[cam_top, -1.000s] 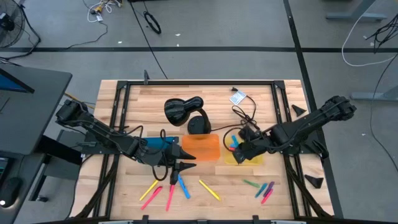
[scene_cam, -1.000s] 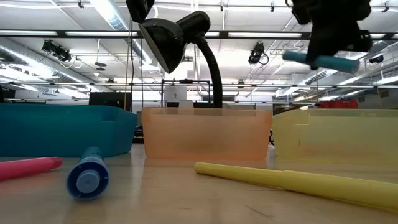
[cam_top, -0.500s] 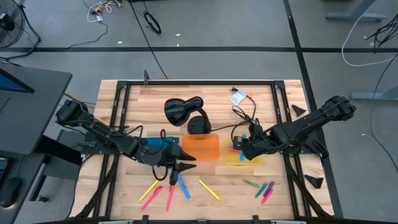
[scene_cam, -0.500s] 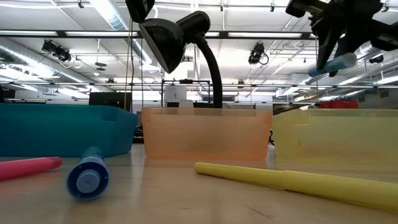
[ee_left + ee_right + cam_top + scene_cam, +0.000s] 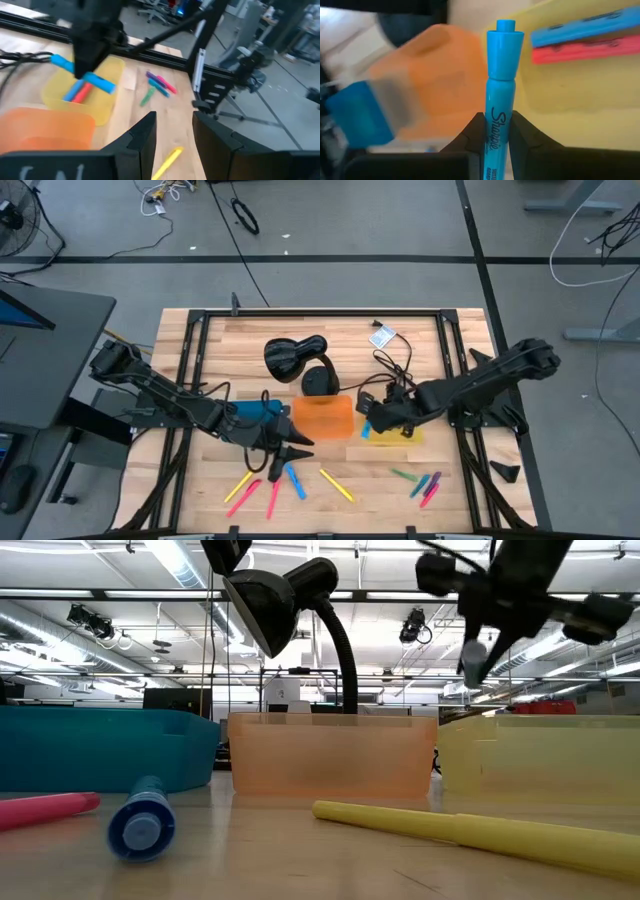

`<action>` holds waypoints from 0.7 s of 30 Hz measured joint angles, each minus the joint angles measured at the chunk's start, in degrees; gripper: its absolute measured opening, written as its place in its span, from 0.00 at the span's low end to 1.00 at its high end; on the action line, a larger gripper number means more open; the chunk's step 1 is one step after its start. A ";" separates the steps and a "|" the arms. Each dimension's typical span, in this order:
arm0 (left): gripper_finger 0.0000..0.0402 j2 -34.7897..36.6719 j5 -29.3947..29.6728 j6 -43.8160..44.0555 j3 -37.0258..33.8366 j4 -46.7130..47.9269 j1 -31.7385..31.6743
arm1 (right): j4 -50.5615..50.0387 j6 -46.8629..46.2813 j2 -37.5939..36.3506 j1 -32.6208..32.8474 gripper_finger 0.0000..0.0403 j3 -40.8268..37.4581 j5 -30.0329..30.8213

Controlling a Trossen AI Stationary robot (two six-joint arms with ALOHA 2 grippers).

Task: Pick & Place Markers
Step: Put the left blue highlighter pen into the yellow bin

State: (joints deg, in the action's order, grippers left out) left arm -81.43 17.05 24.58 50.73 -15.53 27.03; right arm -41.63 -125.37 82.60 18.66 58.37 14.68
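Observation:
My right gripper [image 5: 368, 427] is shut on a light-blue marker [image 5: 500, 85] and hangs in the air over the gap between the orange tray [image 5: 322, 417] and the yellow tray [image 5: 398, 434]. A blue marker [image 5: 580, 25] and a red marker [image 5: 580, 50] lie in the yellow tray. My left gripper [image 5: 175, 132] is open and waits above the table next to the blue tray [image 5: 250, 412]. Loose markers lie flat on the wood: yellow [image 5: 240, 485], pink [image 5: 272, 495], blue [image 5: 296, 480], yellow [image 5: 337, 485], and a green, blue and pink cluster [image 5: 420, 480]. My right gripper pinches the light-blue marker by its lettered barrel [image 5: 497, 125] between the two fingers [image 5: 475, 135]. Its capped end [image 5: 505, 35] sticks out well past them. The marker is lifted clear of the trays and the table [image 5: 475, 655].
A black desk lamp [image 5: 295, 358] stands behind the orange tray, with a black cable [image 5: 392, 370] trailing toward the table's far right. The three trays sit in a row across the middle. Bare wood lies between the loose markers near the front edge.
My right gripper has barely shifted sideways, staying by the yellow tray's left edge next to the orange tray, but has turned. The held blue marker showed level in the low view a second ago, then slanted, and now lies nearly level with its end toward the low camera. It stays held.

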 joint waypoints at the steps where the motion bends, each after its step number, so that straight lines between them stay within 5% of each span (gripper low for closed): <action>1: 0.33 0.00 -0.68 -0.03 0.01 0.12 0.00 | -0.68 -0.18 0.49 -0.21 0.11 0.00 -0.43; 21: 0.33 -0.02 -2.35 0.18 0.01 10.12 0.00 | -9.70 -0.43 2.37 -2.29 0.12 0.00 -0.77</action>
State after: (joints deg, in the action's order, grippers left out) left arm -81.45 14.70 24.76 50.74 -5.42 27.03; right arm -51.33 -125.80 84.97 16.37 58.37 13.91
